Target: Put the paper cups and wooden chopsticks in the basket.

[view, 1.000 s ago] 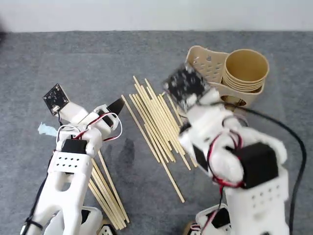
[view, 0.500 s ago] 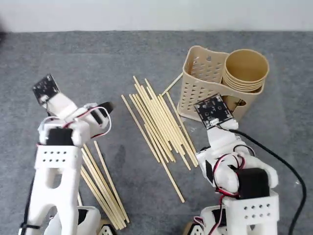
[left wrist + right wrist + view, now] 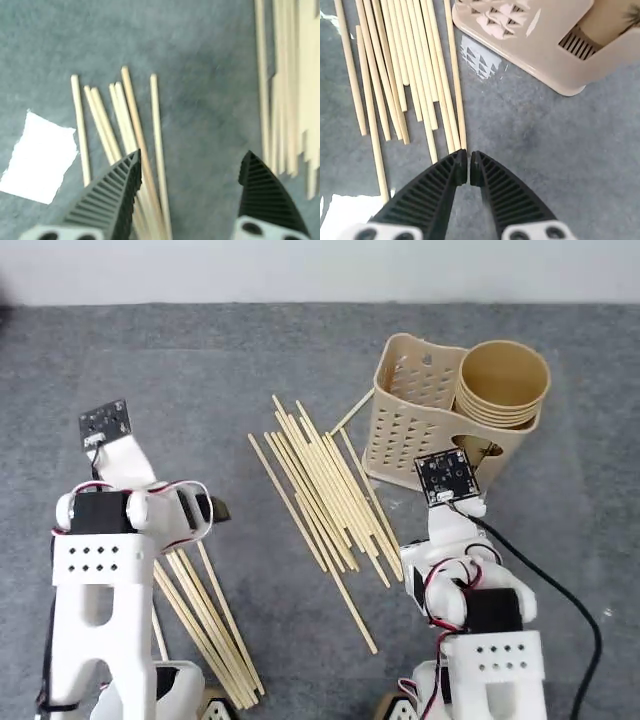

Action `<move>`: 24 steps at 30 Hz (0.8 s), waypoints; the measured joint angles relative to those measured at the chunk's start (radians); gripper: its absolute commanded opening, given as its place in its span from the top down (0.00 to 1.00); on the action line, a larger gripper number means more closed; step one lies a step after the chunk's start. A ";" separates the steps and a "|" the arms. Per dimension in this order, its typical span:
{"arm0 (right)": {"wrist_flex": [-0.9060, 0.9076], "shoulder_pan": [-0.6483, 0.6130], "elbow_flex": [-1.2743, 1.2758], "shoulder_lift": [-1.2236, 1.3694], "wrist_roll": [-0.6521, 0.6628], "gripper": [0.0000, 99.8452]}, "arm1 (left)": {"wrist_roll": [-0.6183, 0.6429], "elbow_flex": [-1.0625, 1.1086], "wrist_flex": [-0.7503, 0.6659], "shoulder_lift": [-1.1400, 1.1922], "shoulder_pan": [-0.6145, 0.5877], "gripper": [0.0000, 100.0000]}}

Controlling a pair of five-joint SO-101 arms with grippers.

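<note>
As both arms draw back, left gripper [image 3: 191, 154] spread wide over loose chopsticks [image 3: 129, 100], right gripper [image 3: 468, 155] closed empty near basket [image 3: 535, 40].

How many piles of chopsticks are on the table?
2. A big pile lies mid-table beside the basket; a smaller pile lies by the left arm, partly hidden under it.

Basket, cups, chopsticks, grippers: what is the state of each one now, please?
Basket: upright, one compartment filled.
Paper cups: stacked, inside the basket.
Middle chopsticks: lying on the table.
Chopsticks by left arm: lying on the table.
Left gripper: open, empty.
Right gripper: shut, empty.
</note>
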 measured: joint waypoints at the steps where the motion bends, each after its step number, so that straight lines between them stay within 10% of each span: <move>1: -0.005 0.000 0.002 0.000 -0.002 0.97 | -0.006 0.028 0.000 0.000 0.000 0.70; 12: -0.012 -0.002 0.005 0.000 -0.003 0.97 | -0.014 0.443 -0.327 0.000 -0.005 0.70; 24: -0.012 -0.002 0.005 0.000 -0.003 0.97 | -0.014 0.476 -0.364 -0.002 0.003 0.77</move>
